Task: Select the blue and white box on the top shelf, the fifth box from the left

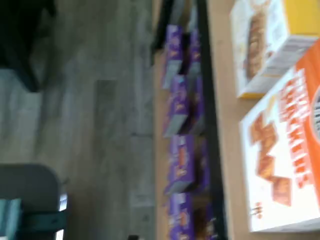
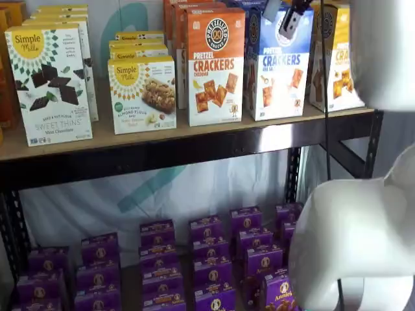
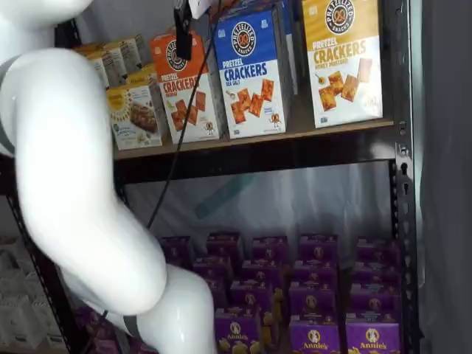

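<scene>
The blue and white box (image 2: 277, 65) (image 3: 251, 74) stands upright on the top shelf (image 2: 162, 146) (image 3: 258, 151), between an orange-and-white cracker box (image 2: 215, 65) and a yellow-and-white one (image 2: 337, 58). My gripper (image 2: 290, 26) (image 3: 182, 44) hangs from the top edge of both shelf views, out in front of the boxes' upper parts and touching none of them. It is open, with nothing between its fingers. The wrist view does not show the blue and white box; it shows the orange-and-white box (image 1: 285, 150) and the shelf board (image 1: 225, 100).
Simple Mills boxes (image 2: 48, 84) (image 2: 142, 94) fill the left of the top shelf. Several small purple boxes (image 2: 207, 259) (image 3: 310, 295) sit on the level below. The white arm (image 2: 356, 233) (image 3: 74, 184) stands large in front of the shelves. Black uprights (image 3: 402, 184) frame the right side.
</scene>
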`<action>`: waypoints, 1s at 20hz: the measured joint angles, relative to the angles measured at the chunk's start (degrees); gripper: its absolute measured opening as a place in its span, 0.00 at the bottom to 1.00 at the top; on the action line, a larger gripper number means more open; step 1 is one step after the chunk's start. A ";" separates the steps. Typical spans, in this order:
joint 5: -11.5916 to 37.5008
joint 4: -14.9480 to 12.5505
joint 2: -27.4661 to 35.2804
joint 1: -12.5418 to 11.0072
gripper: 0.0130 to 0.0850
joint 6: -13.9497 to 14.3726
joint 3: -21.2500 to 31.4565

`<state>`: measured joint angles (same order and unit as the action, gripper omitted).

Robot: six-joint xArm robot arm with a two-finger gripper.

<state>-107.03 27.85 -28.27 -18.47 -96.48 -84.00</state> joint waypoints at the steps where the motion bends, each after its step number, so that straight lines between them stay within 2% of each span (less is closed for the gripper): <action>1: 2.49 0.97 -1.20 -0.38 1.00 -0.13 1.62; 3: 7.17 2.41 -3.31 -0.78 1.00 -0.32 4.35; 6: 9.36 1.82 -3.66 -0.43 1.00 -0.38 4.60; 8: 9.67 -0.40 -3.22 0.61 1.00 -0.32 3.65; 12: 10.82 -7.42 -2.08 3.80 1.00 -0.21 1.61; 20: 10.83 -9.96 1.02 3.80 1.00 -0.95 -3.04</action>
<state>-96.20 17.90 -27.25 -14.67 -97.43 -87.05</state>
